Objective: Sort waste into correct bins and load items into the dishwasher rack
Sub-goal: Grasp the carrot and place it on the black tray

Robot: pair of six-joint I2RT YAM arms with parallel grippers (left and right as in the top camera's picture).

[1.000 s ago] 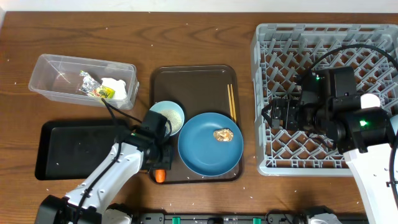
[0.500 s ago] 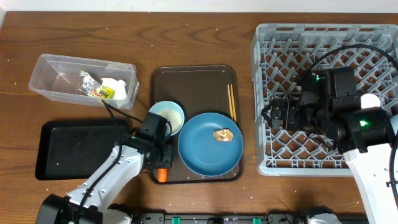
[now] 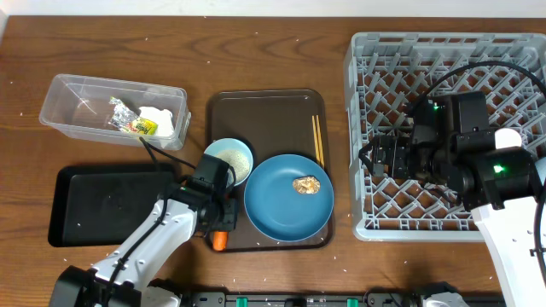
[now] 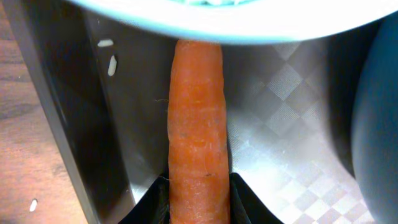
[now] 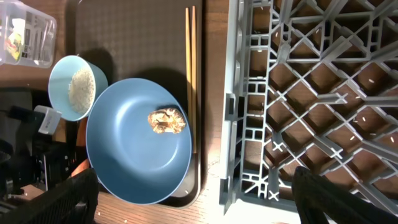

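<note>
My left gripper (image 3: 219,230) is shut on the orange carrot (image 4: 198,112), which lies at the brown serving tray's front left corner (image 3: 220,242), below the light blue cup (image 3: 230,160) holding white rice. The large blue plate (image 3: 281,209) carries a golden-brown morsel (image 3: 306,183). The wooden chopsticks (image 3: 317,141) lie on the tray's right side. The clear tub (image 3: 68,85) holds the silvery wrapper (image 3: 128,119) and the tissue (image 3: 160,119). The black tray (image 3: 102,205) lies to the left. My right gripper (image 5: 196,199) is open and empty over the grey rack's (image 3: 444,51) left part. The white bowl and the pink cup are out of view.
The brown serving tray (image 3: 264,115) sits between the bins and the rack. Loose rice grains (image 4: 109,59) lie by the tray's rim. The rack fills the right side of the table. My left arm crosses the black tray's right end.
</note>
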